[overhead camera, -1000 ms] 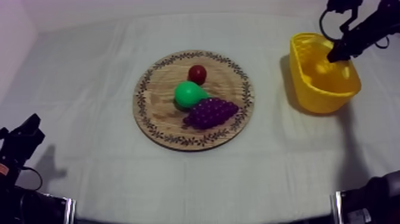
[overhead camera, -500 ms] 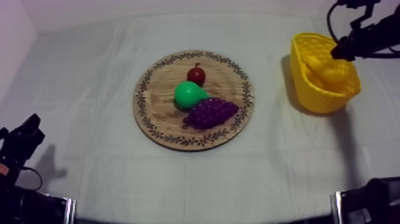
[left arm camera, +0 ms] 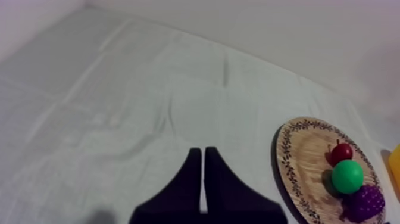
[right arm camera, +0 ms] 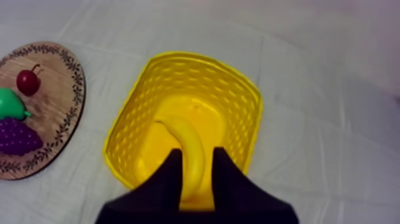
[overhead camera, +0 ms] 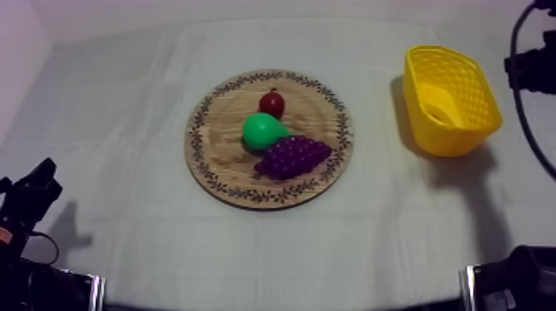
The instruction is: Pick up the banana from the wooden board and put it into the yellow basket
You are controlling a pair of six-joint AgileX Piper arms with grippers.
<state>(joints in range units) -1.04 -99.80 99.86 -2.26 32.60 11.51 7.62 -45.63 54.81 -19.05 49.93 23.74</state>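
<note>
The banana [right arm camera: 189,146] lies inside the yellow basket [right arm camera: 149,89], curved along its floor. My right gripper [right arm camera: 197,156] hangs above the basket, open, and the banana shows through the gap between its fingers. In the top view the basket [overhead camera: 476,91] stands at the right with the banana [overhead camera: 438,109] in it, and my right arm [overhead camera: 529,70] is off to its right at the edge. My left gripper [left arm camera: 202,152] is shut on nothing, low over bare cloth at the left [overhead camera: 37,186]. The wooden board [overhead camera: 223,165] holds a pear [overhead camera: 263,131], grapes [overhead camera: 291,156] and a small red fruit [overhead camera: 274,102].
The round board with its patterned rim [left arm camera: 284,155] sits mid-table, well to the right of my left gripper. Bare cloth [overhead camera: 381,190] lies between board and basket. The basket stands close to the table's right side.
My right gripper has drawn back from inside the basket to the right edge of the top view. The banana stays in the basket. The left arm has not moved.
</note>
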